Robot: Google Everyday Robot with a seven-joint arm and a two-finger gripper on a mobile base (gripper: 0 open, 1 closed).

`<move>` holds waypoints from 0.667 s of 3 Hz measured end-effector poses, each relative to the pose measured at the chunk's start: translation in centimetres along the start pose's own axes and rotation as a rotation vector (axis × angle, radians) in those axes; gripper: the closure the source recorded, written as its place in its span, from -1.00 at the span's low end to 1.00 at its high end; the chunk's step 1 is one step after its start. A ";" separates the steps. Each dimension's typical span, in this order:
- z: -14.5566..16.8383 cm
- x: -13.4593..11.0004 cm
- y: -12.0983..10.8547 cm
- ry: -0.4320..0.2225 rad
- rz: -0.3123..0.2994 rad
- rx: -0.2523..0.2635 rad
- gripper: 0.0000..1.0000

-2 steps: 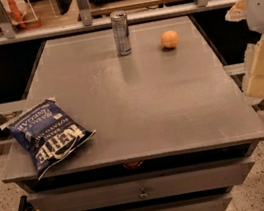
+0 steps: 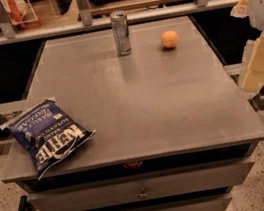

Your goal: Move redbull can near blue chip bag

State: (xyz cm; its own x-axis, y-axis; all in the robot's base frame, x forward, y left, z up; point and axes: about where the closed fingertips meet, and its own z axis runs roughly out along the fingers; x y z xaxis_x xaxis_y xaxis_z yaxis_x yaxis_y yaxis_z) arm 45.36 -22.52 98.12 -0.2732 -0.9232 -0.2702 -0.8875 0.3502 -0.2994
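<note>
Camera view looks down on a grey metal table [image 2: 163,107] with drawers [image 2: 143,193] under its front edge. The redbull can [image 2: 120,32] stands upright at the far edge of the tabletop, in the upper middle of the frame. A small orange fruit [image 2: 169,39] sits just to the right of it, apart from the can. The blue chip bag [image 2: 48,135] lies flat at the lower left corner of the tabletop, well apart from the can, its white lettering upside down. The gripper [image 2: 260,67] hangs at the right edge of the frame, beside the table's right side and touching nothing. It is open.
</note>
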 end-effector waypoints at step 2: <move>5.0 0.0 -9.1 -0.142 0.188 0.108 -1.00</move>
State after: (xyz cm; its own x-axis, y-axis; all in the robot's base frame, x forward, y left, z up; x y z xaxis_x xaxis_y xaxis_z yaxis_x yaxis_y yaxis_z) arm 55.24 -24.96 96.29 -0.3679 -0.8118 -0.4534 -0.7791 0.5353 -0.3263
